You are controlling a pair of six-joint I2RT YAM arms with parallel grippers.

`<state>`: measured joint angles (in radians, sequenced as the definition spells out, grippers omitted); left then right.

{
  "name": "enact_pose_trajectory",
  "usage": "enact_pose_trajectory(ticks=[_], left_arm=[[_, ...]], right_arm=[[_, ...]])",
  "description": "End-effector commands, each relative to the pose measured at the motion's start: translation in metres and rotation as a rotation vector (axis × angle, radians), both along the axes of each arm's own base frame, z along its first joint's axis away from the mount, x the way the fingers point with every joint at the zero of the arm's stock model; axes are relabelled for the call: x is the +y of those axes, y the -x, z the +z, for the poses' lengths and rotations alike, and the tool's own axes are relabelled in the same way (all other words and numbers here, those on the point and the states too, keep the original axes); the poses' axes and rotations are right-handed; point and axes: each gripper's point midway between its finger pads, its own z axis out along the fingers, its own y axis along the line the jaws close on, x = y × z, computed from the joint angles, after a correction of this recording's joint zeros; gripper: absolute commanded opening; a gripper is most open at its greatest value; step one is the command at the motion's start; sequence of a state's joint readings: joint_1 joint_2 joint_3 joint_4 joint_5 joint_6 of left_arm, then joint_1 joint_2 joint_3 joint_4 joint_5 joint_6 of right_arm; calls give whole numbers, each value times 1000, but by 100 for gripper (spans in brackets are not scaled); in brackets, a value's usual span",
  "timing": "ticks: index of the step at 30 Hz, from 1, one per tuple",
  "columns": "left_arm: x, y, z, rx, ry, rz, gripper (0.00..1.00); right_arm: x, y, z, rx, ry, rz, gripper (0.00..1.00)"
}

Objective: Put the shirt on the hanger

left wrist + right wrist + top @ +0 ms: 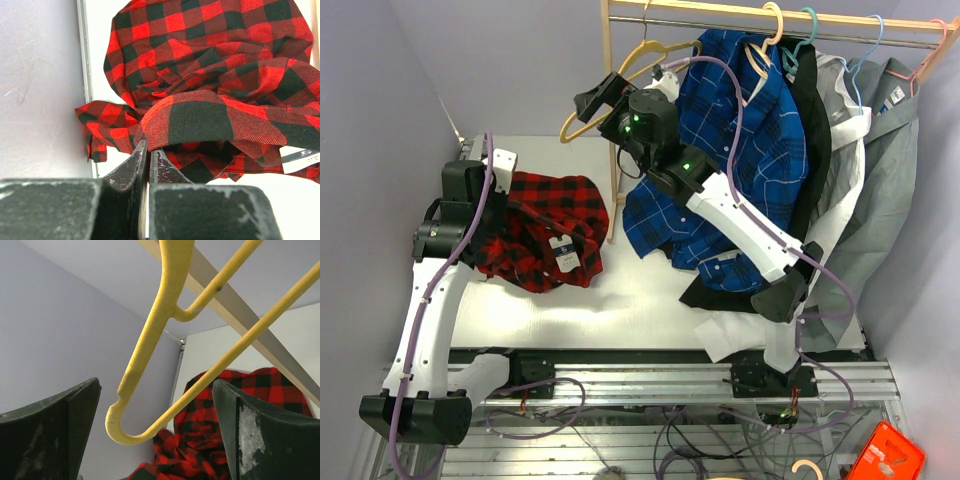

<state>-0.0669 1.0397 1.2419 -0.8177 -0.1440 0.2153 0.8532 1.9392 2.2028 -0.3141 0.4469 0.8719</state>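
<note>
A shirt (545,230) lies bunched on the tabletop (620,310) near its left edge, with the left tool (148,155) touching the shirt's left side. Above the far edge, a hanger (150,330) hangs from a rail (720,15), one end between the fingers of the right tool (156,385). Other clothes (750,150) hang along the rail toward the right edge.

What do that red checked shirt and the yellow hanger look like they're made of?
The shirt looks like soft woven cloth, probably cotton flannel: a fine diagonal weave shows up close, and it crumples into loose folds. The hanger looks like moulded plastic with a matt pale yellow finish, going by its smooth rounded edges and one even colour. Which plastic cannot be told.
</note>
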Motion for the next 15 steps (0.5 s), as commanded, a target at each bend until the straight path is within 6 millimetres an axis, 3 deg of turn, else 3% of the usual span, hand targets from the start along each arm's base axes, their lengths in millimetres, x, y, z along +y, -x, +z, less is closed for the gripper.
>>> enact_pose_trajectory(ticks=[1,3,5,6,11,15], left_arm=[[0,-3,8,-46,21,3,7],[0,-2,7,-41,20,5,7],[0,-1,4,-36,20,7,7],[1,-1,4,-37,19,7,7],[1,-1,4,-37,18,9,7],[1,-2,5,-38,20,8,7]], right_arm=[[3,-6,11,-29,-51,19,90],[5,-8,10,-30,-53,25,76],[5,-9,8,-27,-56,29,52],[5,-10,7,-26,-55,29,45],[6,-12,6,-33,-45,33,35],[7,-12,6,-36,-43,44,17]])
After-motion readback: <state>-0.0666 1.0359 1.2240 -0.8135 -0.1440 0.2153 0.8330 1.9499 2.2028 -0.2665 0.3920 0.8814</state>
